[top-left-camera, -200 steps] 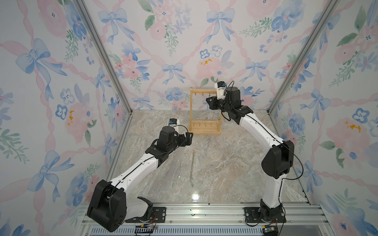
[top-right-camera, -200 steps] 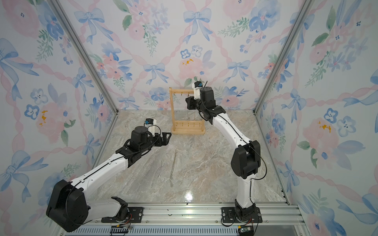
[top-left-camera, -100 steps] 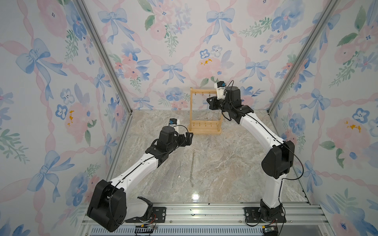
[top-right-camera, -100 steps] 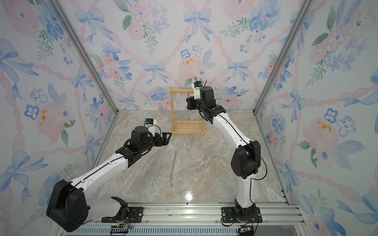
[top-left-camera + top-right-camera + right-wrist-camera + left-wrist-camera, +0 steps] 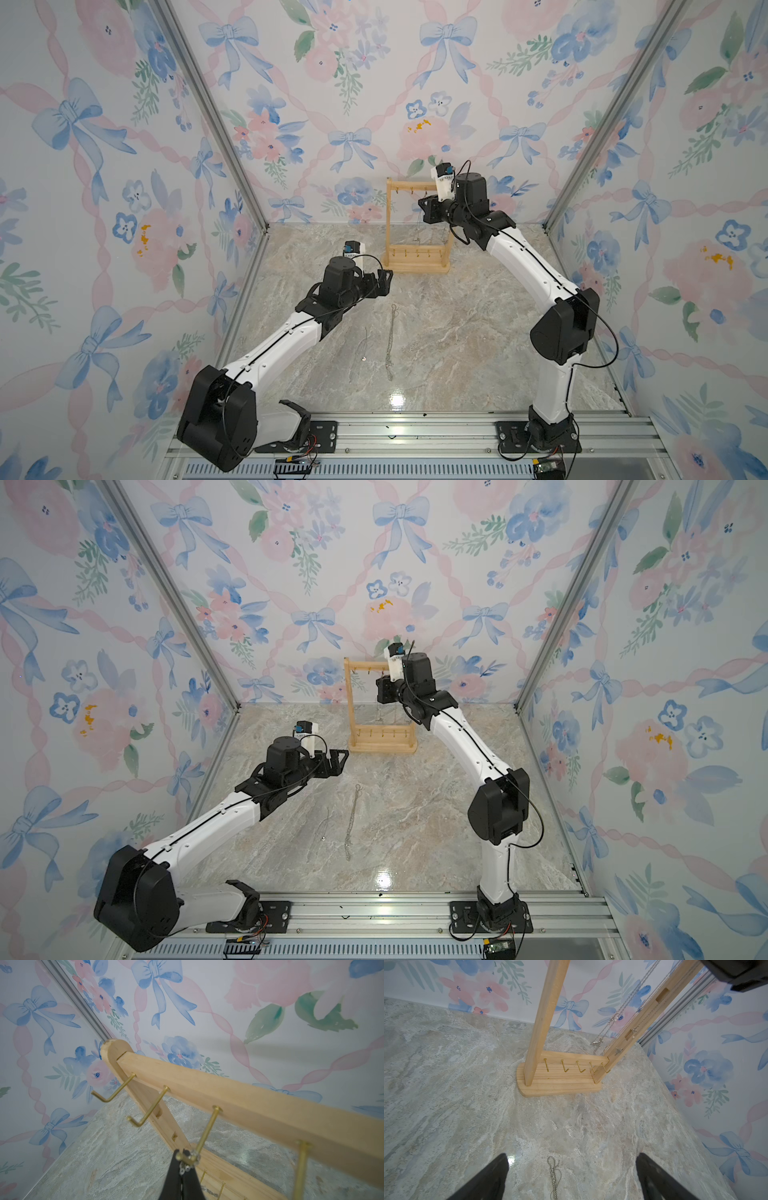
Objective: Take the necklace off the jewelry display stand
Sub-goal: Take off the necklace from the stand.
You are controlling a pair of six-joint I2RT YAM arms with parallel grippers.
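The jewelry display stand (image 5: 417, 262) (image 5: 382, 746) of light pine stands at the back of the table, with brass hooks on its top bar (image 5: 249, 1105). My right gripper (image 5: 426, 210) (image 5: 382, 692) (image 5: 182, 1159) is up at the top bar, shut on the silver necklace (image 5: 187, 1166) where it loops over the bend of a hook (image 5: 207, 1130). The chain hangs down inside the frame (image 5: 417, 226) (image 5: 623, 1012). My left gripper (image 5: 384, 282) (image 5: 338, 762) (image 5: 572, 1156) hovers open, well above the table in front of the stand's base (image 5: 560, 1084).
Two chains lie stretched out on the marble table: a thicker one (image 5: 390, 340) (image 5: 353, 820) (image 5: 553, 1176) below my left gripper and a thin one (image 5: 365, 345) (image 5: 324, 825) beside it. Floral walls close in the table at the back and on both sides.
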